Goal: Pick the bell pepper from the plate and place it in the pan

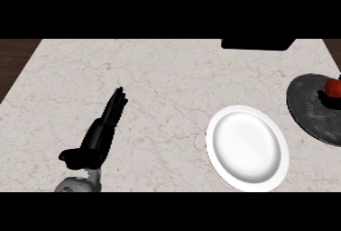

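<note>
one hand shows clearly in the head view: the left hand [100, 131], black, on a grey forearm coming up from the lower edge at the view's left. its fingers [117, 103] are straight and close together, pointing up and a bit to the right, thumb sticking out low on the left side. it holds nothing and rests over bare countertop [160, 76], well apart from the plate.

white plate [247, 148] sits right of centre, oval-looking from this angle, w/ nothing on it. just beyond it, to the upper right, the dark grey pan [307, 108] lies partly cut off by the right edge of the view. plate and pan are near each other but not touching, a strip of counter between them.

bell pepper [334, 86], red, is at the far right edge over the pan, only part of it visible. below and left of it there's a small black shape touching it, prob. part of the right hand [325, 98], but so little shows that i can't tell whether its fingers are apart, together or round the pepper. also can't tell if the pepper rests on the pan's surface or is held just above it.

counter is pale marble w/ thin veins; dark wood strips [13, 58] show at the top corners, and a black block [256, 43] sits at the top edge.
</note>
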You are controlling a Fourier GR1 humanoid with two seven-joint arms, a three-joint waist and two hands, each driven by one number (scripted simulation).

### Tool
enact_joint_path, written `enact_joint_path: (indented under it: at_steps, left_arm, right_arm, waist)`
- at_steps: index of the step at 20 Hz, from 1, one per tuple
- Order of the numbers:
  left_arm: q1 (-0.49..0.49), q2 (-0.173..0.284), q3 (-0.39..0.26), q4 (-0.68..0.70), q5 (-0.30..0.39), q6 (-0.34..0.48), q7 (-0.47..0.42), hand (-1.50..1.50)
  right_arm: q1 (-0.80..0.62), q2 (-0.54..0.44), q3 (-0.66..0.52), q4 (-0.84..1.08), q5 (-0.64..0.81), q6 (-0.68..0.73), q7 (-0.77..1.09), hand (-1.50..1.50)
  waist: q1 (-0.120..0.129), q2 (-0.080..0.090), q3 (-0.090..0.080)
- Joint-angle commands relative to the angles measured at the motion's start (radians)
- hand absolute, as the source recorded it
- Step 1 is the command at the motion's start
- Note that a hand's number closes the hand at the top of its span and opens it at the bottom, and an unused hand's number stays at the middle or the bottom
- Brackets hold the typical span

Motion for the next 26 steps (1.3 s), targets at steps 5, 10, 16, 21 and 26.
enact_joint_path:
  at_steps: [5, 10, 16, 21, 26]
  left_arm:
    - [-0.011, 0.007, 0.004, -0.017, 0.017, -0.023, 0.015, 0.00]
    - [0.013, -0.002, -0.008, -0.006, -0.003, -0.016, -0.031, 0.00]
    - [-0.043, -0.018, 0.027, 0.041, 0.011, 0.002, -0.002, 0.00]
    - [0.052, -0.010, -0.013, -0.019, -0.020, 0.003, -0.024, 0.00]
    - [0.037, 0.015, 0.040, -0.017, 0.013, -0.015, -0.028, 0.00]
  right_arm:
    - [-0.104, -0.041, 0.062, 0.252, 0.043, 0.308, 0.028, -1.50]
    - [-0.145, -0.057, 0.005, 0.293, 0.001, 0.279, -0.087, -1.50]
    - [-0.135, -0.041, -0.159, 0.282, -0.172, 0.289, -0.250, -1.50]
    - [-0.122, -0.136, -0.226, 0.340, -0.251, 0.481, -0.240, -1.50]
    - [-0.057, -0.242, -0.254, 0.362, -0.300, 0.741, -0.285, -1.50]
  waist:
    - [0.025, 0.007, 0.004]
    - [0.021, 0.009, 0.005]
    - [-0.010, 0.010, 0.005]
    - [-0.013, -0.004, 0.002]
    - [-0.028, -0.008, 0.002]
